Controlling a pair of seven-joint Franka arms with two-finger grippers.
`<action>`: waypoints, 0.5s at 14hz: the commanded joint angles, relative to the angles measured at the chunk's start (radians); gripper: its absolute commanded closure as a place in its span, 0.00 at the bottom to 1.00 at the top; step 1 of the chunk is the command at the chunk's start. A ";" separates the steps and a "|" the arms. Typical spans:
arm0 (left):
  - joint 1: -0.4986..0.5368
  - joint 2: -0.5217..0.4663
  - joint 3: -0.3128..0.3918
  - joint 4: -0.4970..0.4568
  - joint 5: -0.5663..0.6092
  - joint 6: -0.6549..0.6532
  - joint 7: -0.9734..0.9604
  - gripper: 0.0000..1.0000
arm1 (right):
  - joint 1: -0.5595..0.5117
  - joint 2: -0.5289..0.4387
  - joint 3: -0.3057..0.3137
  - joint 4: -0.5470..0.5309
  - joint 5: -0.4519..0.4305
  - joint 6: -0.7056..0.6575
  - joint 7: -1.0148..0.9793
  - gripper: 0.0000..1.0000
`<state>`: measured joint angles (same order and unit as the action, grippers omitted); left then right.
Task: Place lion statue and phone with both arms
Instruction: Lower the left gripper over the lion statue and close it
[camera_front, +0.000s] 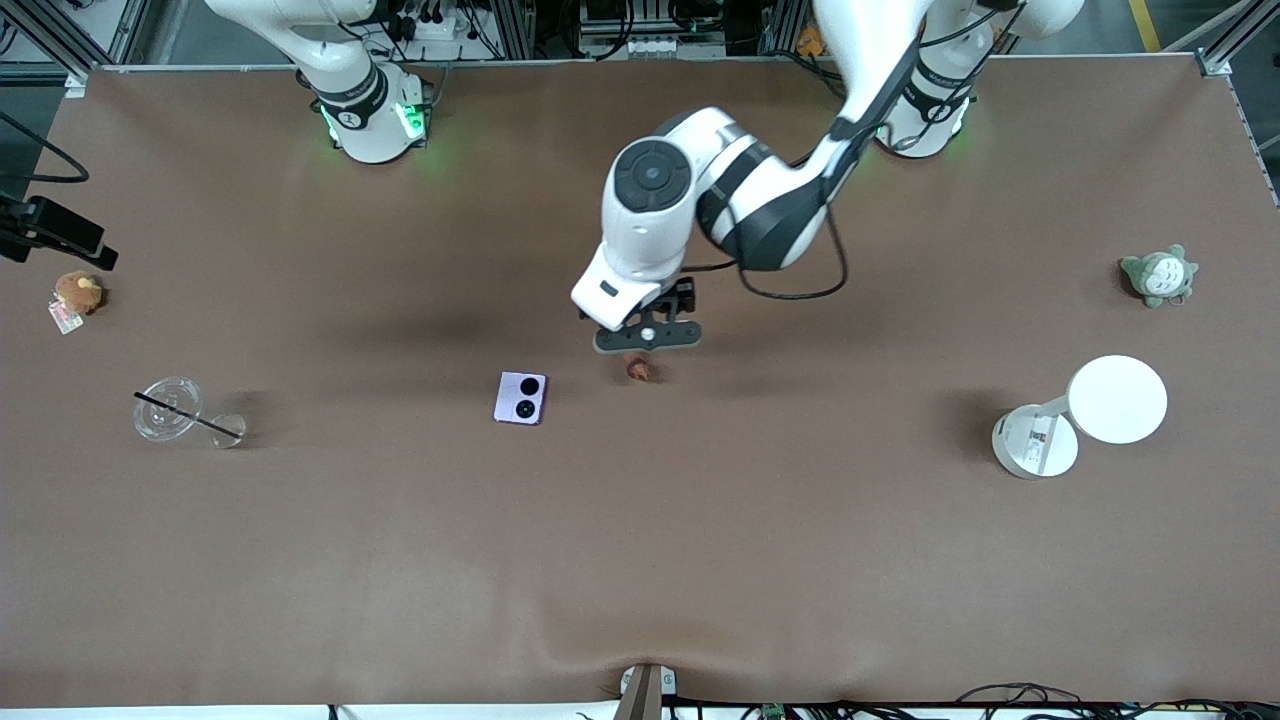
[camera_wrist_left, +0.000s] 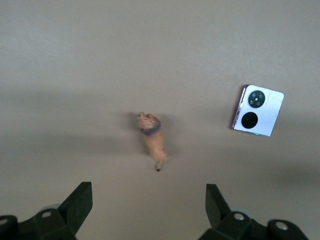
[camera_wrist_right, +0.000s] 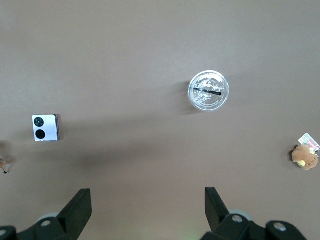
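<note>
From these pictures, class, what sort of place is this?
Probably a robotics lab: two Franka arms bolted to a brown table, aluminium framing and cables at its edge, the left gripper over a lion statue.

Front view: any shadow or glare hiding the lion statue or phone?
Front view: the left gripper shadows the lion statue, still visible; the phone is evenly lit, no glare. Left wrist view: both sharp, soft shadows only.

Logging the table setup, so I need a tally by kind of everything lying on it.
Plush toys: 2 (brown plush, grey-green plush)
Phone: 1
Lion statue: 1
Clear cup with straw: 1
White lamp: 1
Total: 6
</note>
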<state>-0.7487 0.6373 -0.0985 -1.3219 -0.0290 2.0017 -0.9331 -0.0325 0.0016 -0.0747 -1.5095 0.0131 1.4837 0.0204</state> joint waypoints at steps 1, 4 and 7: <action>-0.021 0.067 0.014 0.032 0.030 0.031 -0.074 0.00 | -0.029 -0.003 0.013 0.015 -0.005 -0.013 -0.002 0.00; -0.015 0.133 0.016 0.032 0.090 0.060 -0.136 0.00 | -0.021 -0.003 0.015 0.015 -0.004 -0.013 0.004 0.00; -0.021 0.189 0.034 0.032 0.093 0.137 -0.135 0.00 | -0.027 -0.003 0.013 0.015 -0.002 -0.013 0.001 0.00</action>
<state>-0.7589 0.7868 -0.0757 -1.3191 0.0424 2.1039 -1.0449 -0.0424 0.0016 -0.0736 -1.5041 0.0132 1.4834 0.0202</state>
